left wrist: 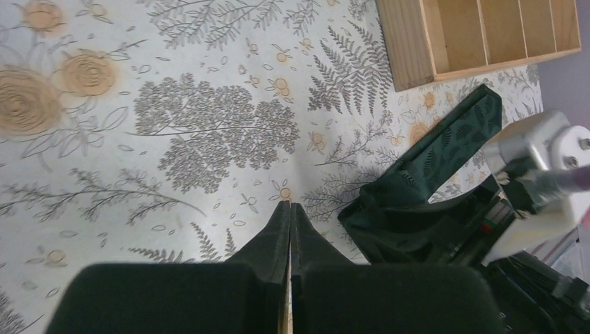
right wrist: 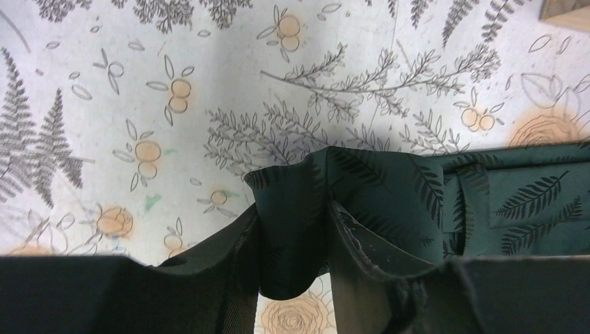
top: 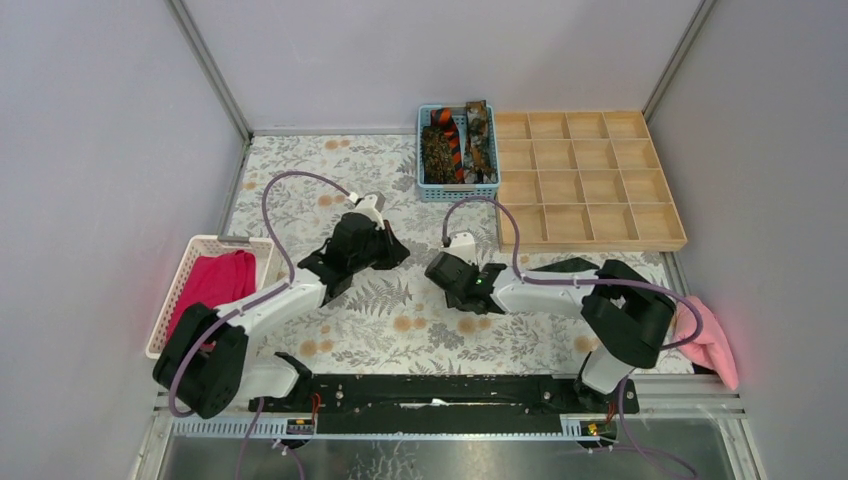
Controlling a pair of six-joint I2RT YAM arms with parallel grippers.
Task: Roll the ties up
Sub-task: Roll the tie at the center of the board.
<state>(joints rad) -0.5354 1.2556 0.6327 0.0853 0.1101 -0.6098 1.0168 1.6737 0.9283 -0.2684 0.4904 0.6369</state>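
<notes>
At the right end effector (right wrist: pixel 292 226), the fingers pinch a bunched fold at the end of the dark green tie (right wrist: pixel 445 195). I'd keep that grip square and low so the roll starts tight. The rest lies flat along the worktop (right wrist: pixel 139 90). The left end effector (left wrist: pixel 289 212) is closed and empty, nearby.

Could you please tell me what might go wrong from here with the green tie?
The right gripper pinches only a bunched fold of the green tie, so the fabric may slip or crease rather than roll.
The left gripper is shut, empty and apart from the tie, so the loose length might drag.
Its far end lies near the wooden tray and could snag.
</notes>
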